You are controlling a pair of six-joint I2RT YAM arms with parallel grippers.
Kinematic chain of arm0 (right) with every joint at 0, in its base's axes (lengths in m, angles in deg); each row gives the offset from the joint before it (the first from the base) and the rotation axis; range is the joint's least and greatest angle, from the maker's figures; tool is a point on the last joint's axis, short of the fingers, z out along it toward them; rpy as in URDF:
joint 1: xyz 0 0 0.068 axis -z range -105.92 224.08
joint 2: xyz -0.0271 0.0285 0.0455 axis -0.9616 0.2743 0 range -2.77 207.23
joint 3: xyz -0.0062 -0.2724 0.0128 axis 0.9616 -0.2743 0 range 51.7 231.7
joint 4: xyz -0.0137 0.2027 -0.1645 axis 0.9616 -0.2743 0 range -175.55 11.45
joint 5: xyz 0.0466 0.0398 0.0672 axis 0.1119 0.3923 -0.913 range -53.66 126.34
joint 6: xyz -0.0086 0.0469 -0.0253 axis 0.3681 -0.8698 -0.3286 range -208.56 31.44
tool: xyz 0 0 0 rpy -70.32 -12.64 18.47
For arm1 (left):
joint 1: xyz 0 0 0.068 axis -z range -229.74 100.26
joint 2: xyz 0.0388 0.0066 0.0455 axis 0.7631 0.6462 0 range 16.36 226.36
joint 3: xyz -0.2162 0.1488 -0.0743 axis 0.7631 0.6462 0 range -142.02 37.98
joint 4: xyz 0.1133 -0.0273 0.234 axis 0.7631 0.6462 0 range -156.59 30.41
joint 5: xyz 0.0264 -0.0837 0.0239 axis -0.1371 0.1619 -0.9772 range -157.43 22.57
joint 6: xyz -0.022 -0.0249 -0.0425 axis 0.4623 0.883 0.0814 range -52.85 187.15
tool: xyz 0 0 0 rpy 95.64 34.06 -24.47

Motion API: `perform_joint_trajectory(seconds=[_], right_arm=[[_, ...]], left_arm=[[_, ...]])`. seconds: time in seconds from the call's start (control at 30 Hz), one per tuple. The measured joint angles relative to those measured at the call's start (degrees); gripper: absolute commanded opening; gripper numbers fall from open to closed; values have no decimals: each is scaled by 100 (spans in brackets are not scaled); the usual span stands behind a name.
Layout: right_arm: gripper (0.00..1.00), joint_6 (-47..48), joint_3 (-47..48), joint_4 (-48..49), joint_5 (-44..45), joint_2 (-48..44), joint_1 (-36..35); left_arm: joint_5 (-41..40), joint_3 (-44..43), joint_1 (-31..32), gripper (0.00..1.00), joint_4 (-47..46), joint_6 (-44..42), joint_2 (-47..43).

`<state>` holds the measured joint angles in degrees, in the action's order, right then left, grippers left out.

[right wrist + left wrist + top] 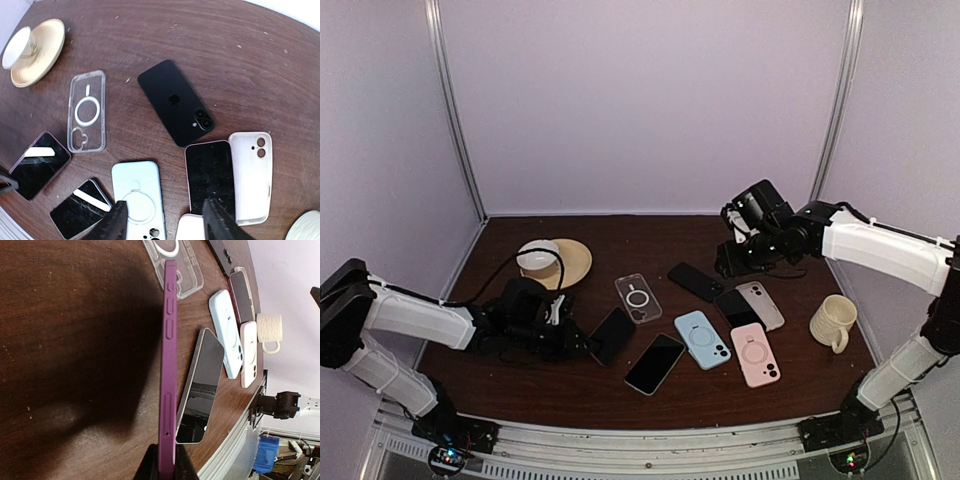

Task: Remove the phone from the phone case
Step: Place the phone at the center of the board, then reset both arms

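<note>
Left end effector (166,462) clamped on one end of the purple-framed phone (168,365), front-left on the surface (75,340), beside a bare dark phone (202,385). Right end effector (165,222) hangs wide apart over the far cluster. Release stage, I'd say. Next, the left likely needs to open and leave the phone on the table.

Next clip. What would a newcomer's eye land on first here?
The spread of phones and cases across the table: a clear case, a light blue case and a pink case among them. Next, the left gripper clamped on the end of a purple-framed phone left of centre, edge-on in its wrist view. The right gripper hangs open above the right-hand cluster.
</note>
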<state>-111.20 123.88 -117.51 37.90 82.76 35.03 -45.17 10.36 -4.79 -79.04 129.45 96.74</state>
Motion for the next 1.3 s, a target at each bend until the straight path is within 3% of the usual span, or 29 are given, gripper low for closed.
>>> perform_joint_trajectory(seconds=[0.17,0.37,0.47,0.63,0.67,0.73,1.1,1.3], right_arm=[[75,-15,-544,190,284,-461,37],[94,96,-914,273,662,-844,59],[99,190,-1010,306,927,-1097,63],[99,428,-1268,413,1429,-1679,90],[100,466,-1322,413,1541,-1821,92],[99,555,-1405,433,1694,-2081,96],[99,916,-1517,483,2376,-2752,111],[100,1091,-1517,446,2564,-2815,111]], left_arm=[[42,22,0,23,-289,195,238],[-199,66,0,37,243,122,291],[-398,-31,0,56,625,-57,278],[-922,-345,-7,78,1425,-505,-61],[-1106,-448,-17,88,1674,-621,-190],[-1451,-643,-22,97,2100,-868,-435],[-4177,-2131,-39,98,4312,-2590,-1685],[-5064,-2861,-39,97,5051,-3390,-2122]])
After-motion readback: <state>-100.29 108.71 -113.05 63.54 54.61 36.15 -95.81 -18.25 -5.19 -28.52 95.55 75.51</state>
